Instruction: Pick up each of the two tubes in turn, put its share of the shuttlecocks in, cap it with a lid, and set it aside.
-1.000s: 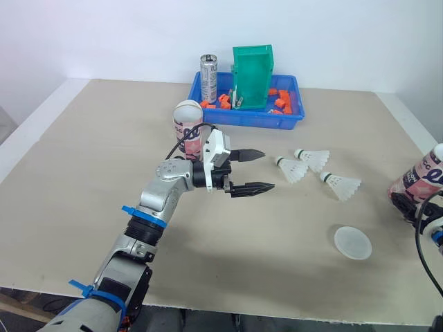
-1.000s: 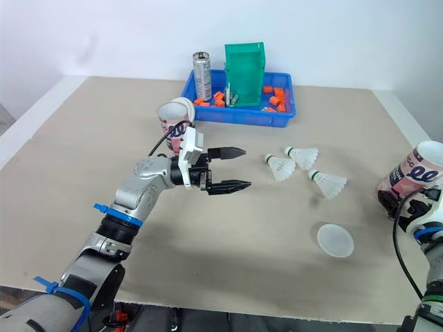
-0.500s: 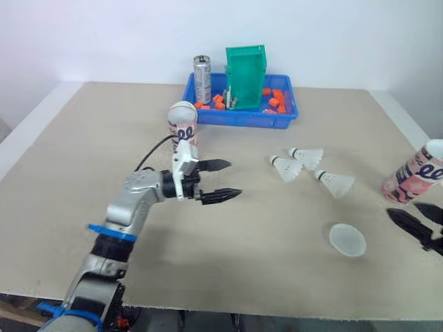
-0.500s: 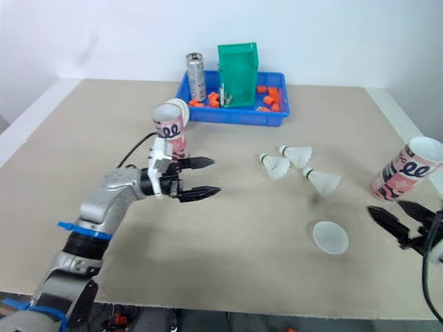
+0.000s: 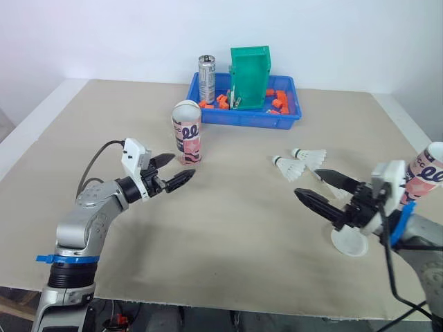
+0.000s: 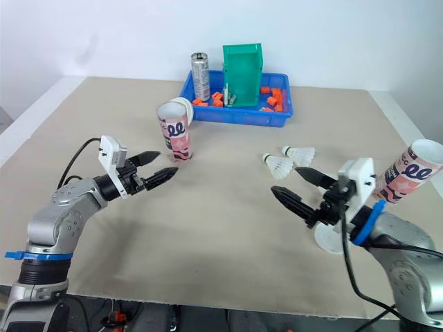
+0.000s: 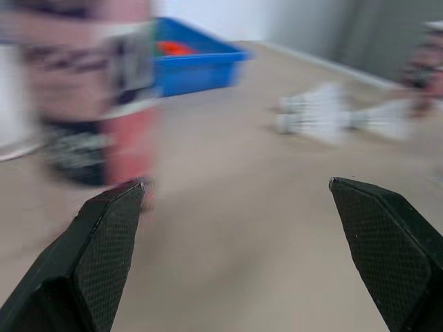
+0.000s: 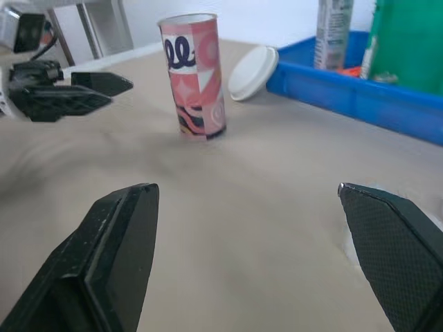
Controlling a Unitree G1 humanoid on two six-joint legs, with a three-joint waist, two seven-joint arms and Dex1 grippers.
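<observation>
Pink tubes (image 5: 187,133) (image 5: 429,169), two; white shuttlecocks (image 5: 291,168) (image 5: 313,156), seemingly two; lids (image 5: 353,246) (image 8: 252,72), two.

Smooth silver-grey metal left arm (image 5: 88,216) and right arm (image 5: 421,243), each ringed by a blue band (image 5: 66,259) and trailed by a thin black cable (image 6: 345,256). White boxy wrist housing (image 5: 134,156) on each, ending in left pincer (image 5: 181,166) and right pincer (image 5: 309,182): tapered black fingers (image 8: 118,249), cross-hatched pads.

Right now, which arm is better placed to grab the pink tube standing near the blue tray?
Left. The left gripper, open, points at that tube from close by, nothing between them. The right gripper, also open, is across the table beside the shuttlecocks.
</observation>
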